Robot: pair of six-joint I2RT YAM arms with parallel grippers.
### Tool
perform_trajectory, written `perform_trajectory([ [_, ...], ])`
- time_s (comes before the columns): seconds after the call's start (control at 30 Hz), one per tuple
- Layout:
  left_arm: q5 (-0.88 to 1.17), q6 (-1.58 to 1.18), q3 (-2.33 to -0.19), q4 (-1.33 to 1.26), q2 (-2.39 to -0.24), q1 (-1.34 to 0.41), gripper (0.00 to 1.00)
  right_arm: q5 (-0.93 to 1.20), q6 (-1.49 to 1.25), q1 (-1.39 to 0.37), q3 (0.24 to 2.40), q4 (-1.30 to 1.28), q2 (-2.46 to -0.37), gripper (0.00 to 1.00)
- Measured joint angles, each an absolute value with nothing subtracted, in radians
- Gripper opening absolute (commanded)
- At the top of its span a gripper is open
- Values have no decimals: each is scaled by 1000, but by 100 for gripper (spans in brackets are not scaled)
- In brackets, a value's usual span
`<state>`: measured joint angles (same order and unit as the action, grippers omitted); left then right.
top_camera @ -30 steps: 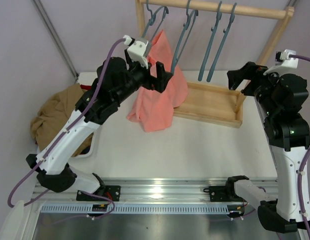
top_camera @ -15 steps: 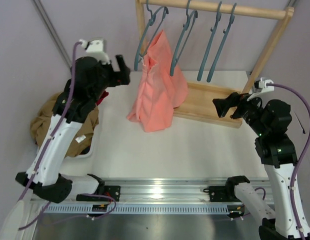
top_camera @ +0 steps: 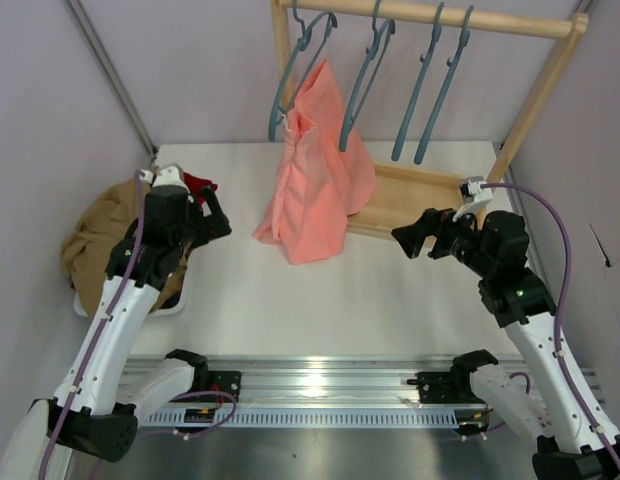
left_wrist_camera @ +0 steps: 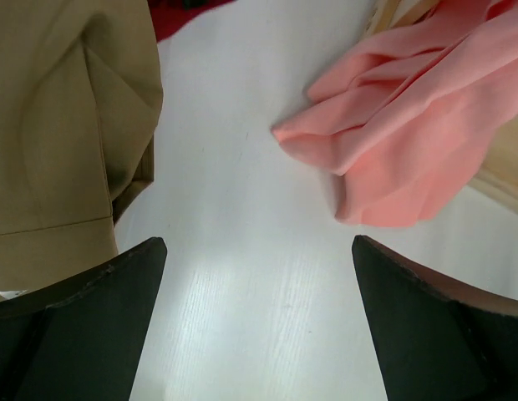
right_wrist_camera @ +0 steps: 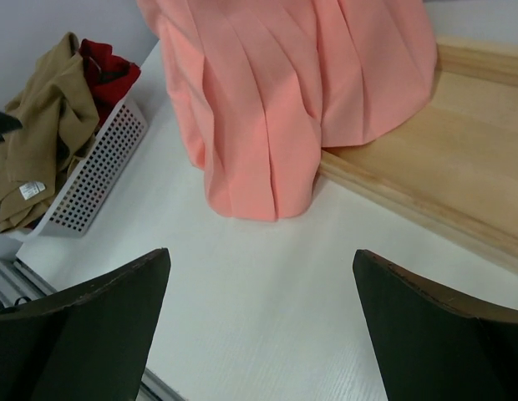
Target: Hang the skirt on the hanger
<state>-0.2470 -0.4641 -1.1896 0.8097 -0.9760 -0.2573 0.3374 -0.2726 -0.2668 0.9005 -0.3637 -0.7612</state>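
With the left pincer (top_camera: 218, 218) and right pincer (top_camera: 408, 240) apart and empty, the soft salmon-pink cloth skirt (top_camera: 315, 170) hung on a slim teal-blue hanger (top_camera: 282, 100), so the job looked done.

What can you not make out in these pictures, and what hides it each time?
Top view: how the skirt hangs from the hanger; its own folds cover the join.
Right wrist view: the skirt's top, cut off by the upper edge.
Left wrist view: the dark red garment, mostly beyond the top edge.

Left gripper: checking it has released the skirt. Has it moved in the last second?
Yes. The left gripper, open, has drawn back from the skirt on the wooden rack, leftward and nearer, beside the tan garment.
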Motion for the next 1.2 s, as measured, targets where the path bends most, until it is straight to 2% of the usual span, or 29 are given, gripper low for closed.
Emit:
perform_trajectory([
  [0.2, -215, -494, -995, 764, -875, -257, 99, 239, -338, -269, 757, -328, -630, 99],
  [0.5, -196, -543, -841, 687, -747, -257, 99, 89, -457, -269, 516, -282, -372, 99],
  [0.83, -111, -616, -576, 523, -527, -257, 99, 31, -553, -269, 373, -278, -280, 99],
  [1.2, -13, -637, -518, 411, -458, -257, 99, 30, -569, -269, 369, -234, -304, 99],
])
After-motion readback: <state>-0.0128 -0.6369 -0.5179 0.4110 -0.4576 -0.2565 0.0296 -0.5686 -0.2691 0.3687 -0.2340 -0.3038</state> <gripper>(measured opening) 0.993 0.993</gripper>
